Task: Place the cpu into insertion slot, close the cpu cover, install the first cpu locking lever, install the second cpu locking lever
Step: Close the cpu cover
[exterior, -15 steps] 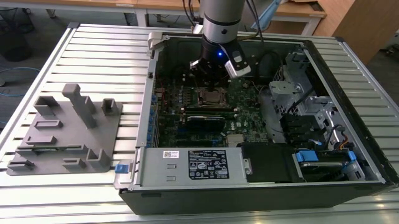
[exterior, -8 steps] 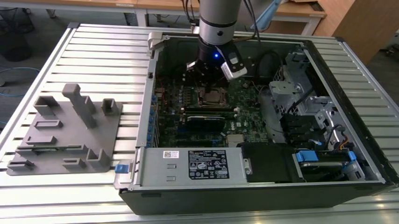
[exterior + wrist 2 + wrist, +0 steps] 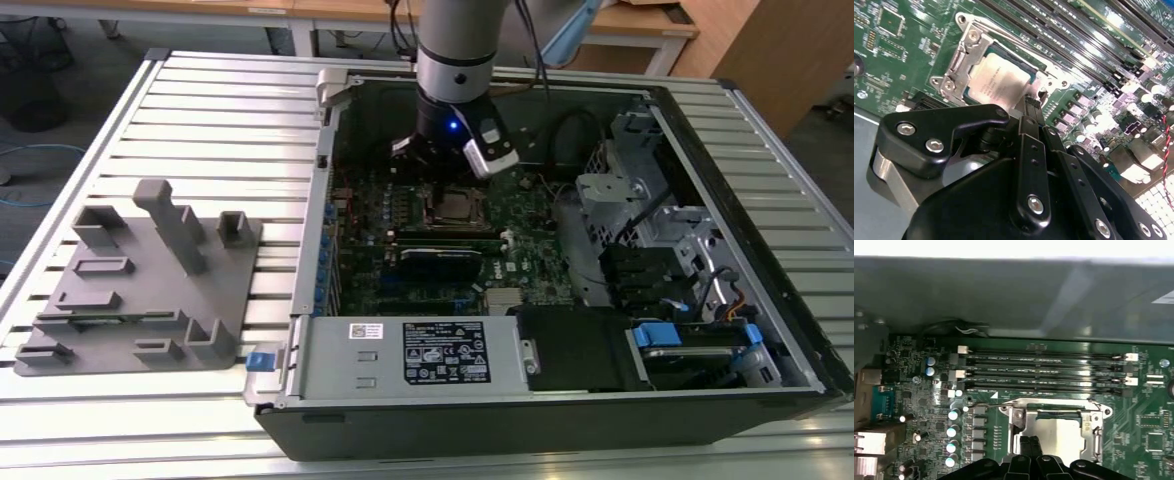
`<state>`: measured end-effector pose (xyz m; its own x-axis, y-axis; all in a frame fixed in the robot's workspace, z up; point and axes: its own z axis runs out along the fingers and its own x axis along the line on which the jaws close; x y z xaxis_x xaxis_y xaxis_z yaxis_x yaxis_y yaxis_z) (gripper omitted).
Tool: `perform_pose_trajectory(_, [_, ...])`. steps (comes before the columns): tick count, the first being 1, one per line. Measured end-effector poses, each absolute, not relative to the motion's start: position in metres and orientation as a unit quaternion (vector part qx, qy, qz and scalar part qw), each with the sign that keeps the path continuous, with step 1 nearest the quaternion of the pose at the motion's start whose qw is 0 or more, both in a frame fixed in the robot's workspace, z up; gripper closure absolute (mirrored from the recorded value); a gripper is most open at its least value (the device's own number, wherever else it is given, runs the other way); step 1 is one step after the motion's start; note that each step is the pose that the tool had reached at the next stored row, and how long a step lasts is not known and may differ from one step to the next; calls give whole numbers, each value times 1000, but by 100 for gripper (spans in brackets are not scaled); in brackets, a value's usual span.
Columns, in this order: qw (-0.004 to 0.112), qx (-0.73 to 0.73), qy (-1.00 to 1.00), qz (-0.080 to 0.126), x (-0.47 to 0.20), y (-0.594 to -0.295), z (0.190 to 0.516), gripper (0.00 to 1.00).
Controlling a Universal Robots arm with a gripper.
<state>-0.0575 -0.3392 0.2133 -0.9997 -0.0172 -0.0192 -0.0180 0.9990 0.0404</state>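
While the cpu [image 3: 1001, 80] lies seated in the insertion slot [image 3: 1016, 54] under the lowered cpu cover [image 3: 954, 75] (silvery frame), the end effector [image 3: 1030, 102], closed and empty, sits at the cover's edge.

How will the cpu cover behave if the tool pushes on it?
The cover looks like thin sheet metal: probably light and a bit springy. It lies flat around the cpu, so a push likely presses rather than tips it. Its shiny face may be slippery.

One cpu [image 3: 1004, 80], one cpu cover [image 3: 955, 70], one graphics card [image 3: 441, 262], one grey fixture [image 3: 134, 290].
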Motion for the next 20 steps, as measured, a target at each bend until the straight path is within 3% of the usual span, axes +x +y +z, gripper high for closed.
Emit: perform_pose_trajectory(20, [9,-9,1000,20,-60,-339,203,89])
